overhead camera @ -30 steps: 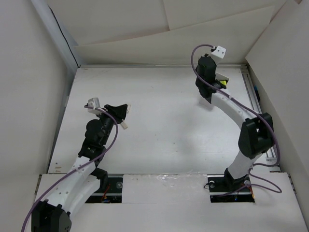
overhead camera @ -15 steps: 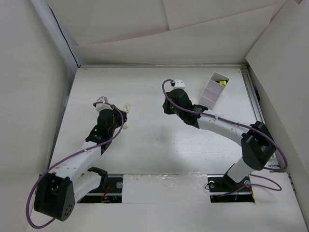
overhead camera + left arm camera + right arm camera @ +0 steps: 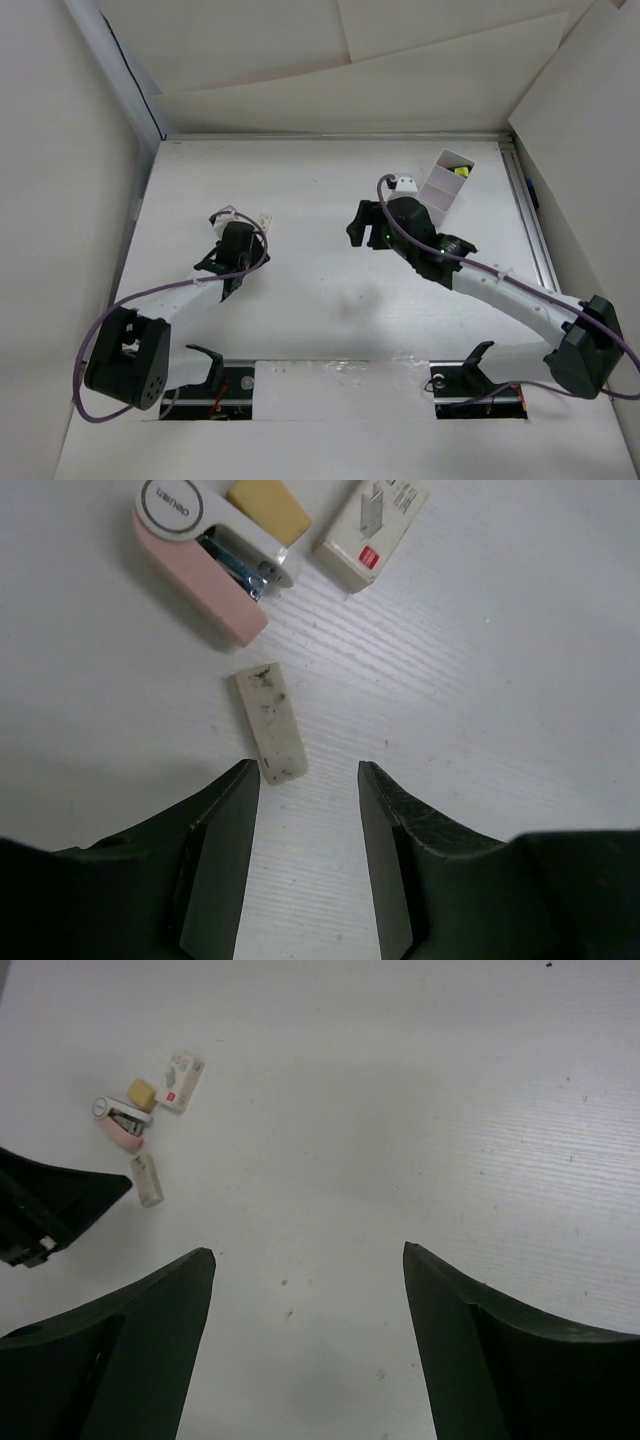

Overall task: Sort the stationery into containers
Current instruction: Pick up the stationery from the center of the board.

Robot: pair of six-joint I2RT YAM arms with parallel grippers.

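Eraser (image 3: 272,723), pink stapler (image 3: 205,555) showed only on wrist cams, tray (image 3: 437,190) only overhead; L end effector (image 3: 305,770), R end effector (image 3: 306,1250) stood released.

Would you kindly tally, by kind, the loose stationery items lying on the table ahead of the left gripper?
pink stapler: 1
white eraser: 1
yellow block: 1
small white box: 1
Total: 4
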